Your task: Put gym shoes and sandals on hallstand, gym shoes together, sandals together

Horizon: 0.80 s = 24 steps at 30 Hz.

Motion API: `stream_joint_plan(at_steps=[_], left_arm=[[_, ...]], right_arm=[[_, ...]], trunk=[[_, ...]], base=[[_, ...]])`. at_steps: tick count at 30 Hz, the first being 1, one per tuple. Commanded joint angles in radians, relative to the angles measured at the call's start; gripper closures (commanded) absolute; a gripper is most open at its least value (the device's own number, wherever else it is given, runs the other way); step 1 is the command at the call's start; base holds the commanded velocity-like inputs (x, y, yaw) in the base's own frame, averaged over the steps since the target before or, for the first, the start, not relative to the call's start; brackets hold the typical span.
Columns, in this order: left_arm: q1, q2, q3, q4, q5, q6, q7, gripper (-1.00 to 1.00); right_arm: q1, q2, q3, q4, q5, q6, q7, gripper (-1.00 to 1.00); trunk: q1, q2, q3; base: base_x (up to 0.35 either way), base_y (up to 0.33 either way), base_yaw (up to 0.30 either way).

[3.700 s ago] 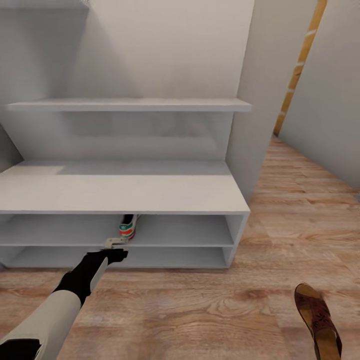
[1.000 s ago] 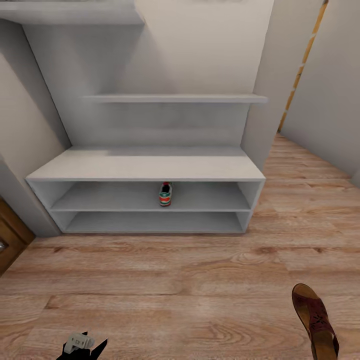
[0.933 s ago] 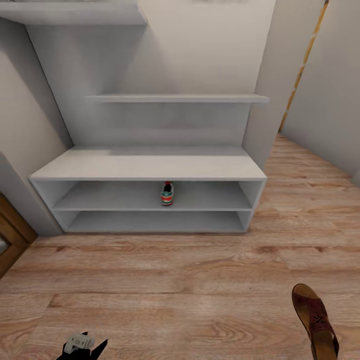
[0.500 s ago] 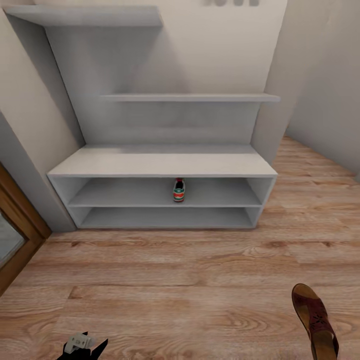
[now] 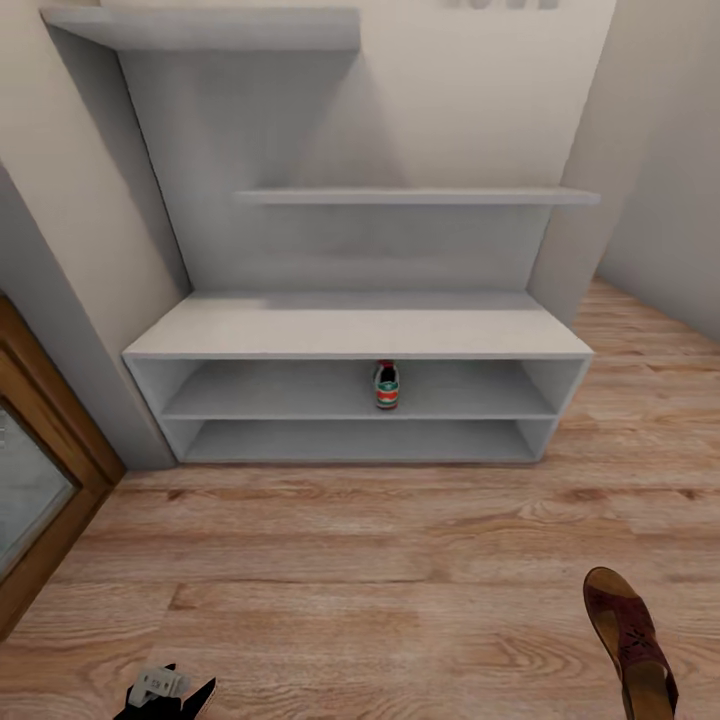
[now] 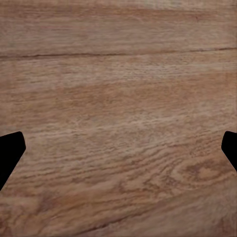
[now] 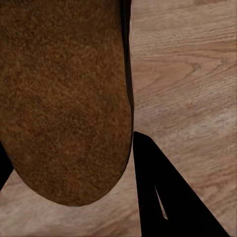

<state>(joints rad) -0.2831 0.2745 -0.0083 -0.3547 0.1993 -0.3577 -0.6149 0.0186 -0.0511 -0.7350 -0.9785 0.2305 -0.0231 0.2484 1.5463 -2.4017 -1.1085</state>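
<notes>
Right gripper (image 7: 74, 163) first: its dark fingers (image 7: 158, 197) sit either side of a brown sandal (image 7: 64, 98), the sole pressed between them, so it's clamped on that sandal. From the head camera the same sandal (image 5: 630, 640) hangs low at the right, above the corridor floor (image 5: 400, 560). Left gripper (image 6: 118, 153) now, and its two black fingertips (image 6: 10, 153) are spread wide at the edges of the wrist shot, nothing between them but wood-grain planks. Its pale tip (image 5: 160, 685) peeks in at the bottom of the head view. Ahead stands the hallstand (image 5: 360, 330), bench top bare, and one gym shoe (image 5: 386, 385) sits on the upper of the two low open shelves, near the middle, red-orange-and-green heel facing out. A wooden door frame (image 5: 50, 480) shows to the left of the rack
</notes>
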Motion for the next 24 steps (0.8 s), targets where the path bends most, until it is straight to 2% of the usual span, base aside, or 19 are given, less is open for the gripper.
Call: stream_joint_plan(at_steps=[1,24], left_arm=[[-0.001,0.000,-0.001,0.002,0.006,-0.001,-0.005,-1.00],[-0.001,-0.002,-0.001,0.000,0.005,0.000,-0.003,-1.00]], right_arm=[[0.000,0.000,-0.003,-0.002,0.006,-0.001,0.005,1.00],[0.000,0.000,-0.003,-0.003,0.006,-0.001,0.005,1.00]], trunk=[[0.000,0.000,-0.001],[0.000,0.000,-0.001]], base=[[0.086,0.308,0.000],[0.075,0.308,0.000]])
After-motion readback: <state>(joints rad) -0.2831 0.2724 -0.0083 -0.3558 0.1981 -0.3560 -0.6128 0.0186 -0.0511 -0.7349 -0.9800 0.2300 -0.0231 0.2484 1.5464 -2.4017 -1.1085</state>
